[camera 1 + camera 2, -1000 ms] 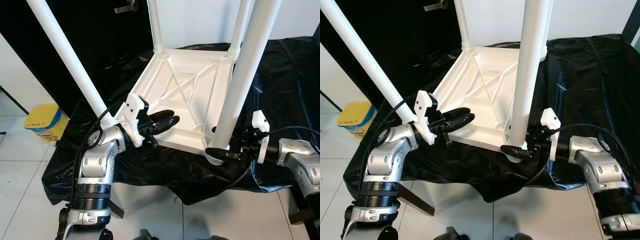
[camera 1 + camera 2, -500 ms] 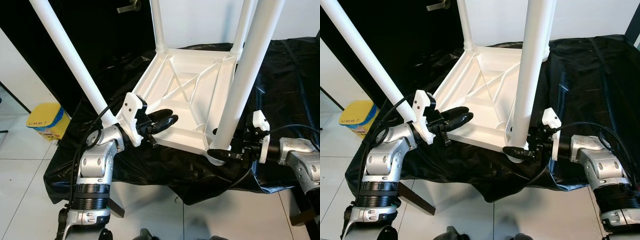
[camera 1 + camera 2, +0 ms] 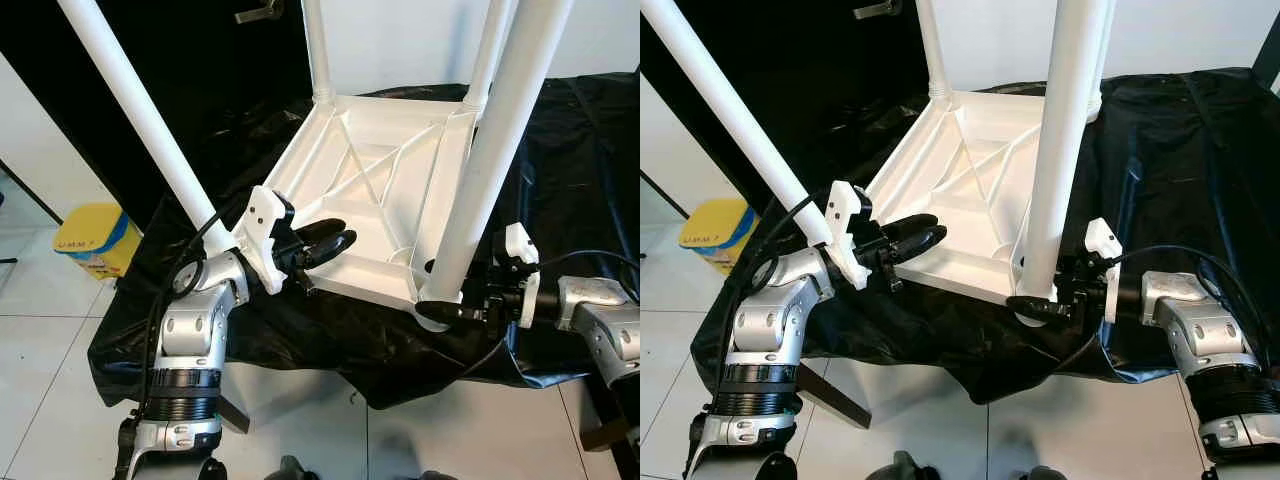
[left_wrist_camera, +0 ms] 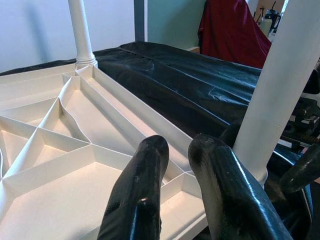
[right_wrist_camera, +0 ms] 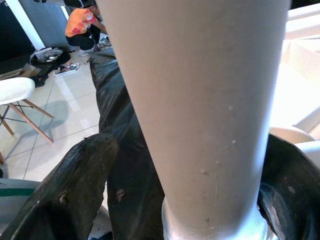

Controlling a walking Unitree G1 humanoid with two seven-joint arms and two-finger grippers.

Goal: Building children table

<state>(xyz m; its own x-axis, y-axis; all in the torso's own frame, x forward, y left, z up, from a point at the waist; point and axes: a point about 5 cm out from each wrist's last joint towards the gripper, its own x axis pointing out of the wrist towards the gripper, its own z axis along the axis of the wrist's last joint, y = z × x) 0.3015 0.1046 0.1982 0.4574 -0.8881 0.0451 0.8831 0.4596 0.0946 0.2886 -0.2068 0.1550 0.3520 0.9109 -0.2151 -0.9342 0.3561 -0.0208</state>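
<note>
A: Checking where the upturned white plastic ribbed children's table (image 3: 352, 250) is lying?

B: Resting underside-up on the crinkled black plastic sheet (image 3: 560, 140), reaching away ahead of both claws.

A: And which way from the right gripper (image 3: 440, 312)?

B: Sitting right at it. Straddling the foot of the near white round table leg (image 3: 490, 160), black fingers (image 5: 75, 190) spread to either side, with a gap of sheet showing beside one of them, so not looking clamped. Leg's long axis rising steeply, straight up out of the claw.

A: Left gripper (image 3: 325, 238)?

B: Hovering just over the ribbed underside near the closest rim, fingers slightly apart, only a narrow slit between, holding nothing. Lying well farther from that leg, with the other slanted white leg (image 3: 140, 110) just behind its wrist.

A: So judging the right arm nearer for seating or turning that leg?

B: Judging so.

A: Differing from a second ago?

B: Hardly. Both claws staying put; leg standing at the same slant.
</note>
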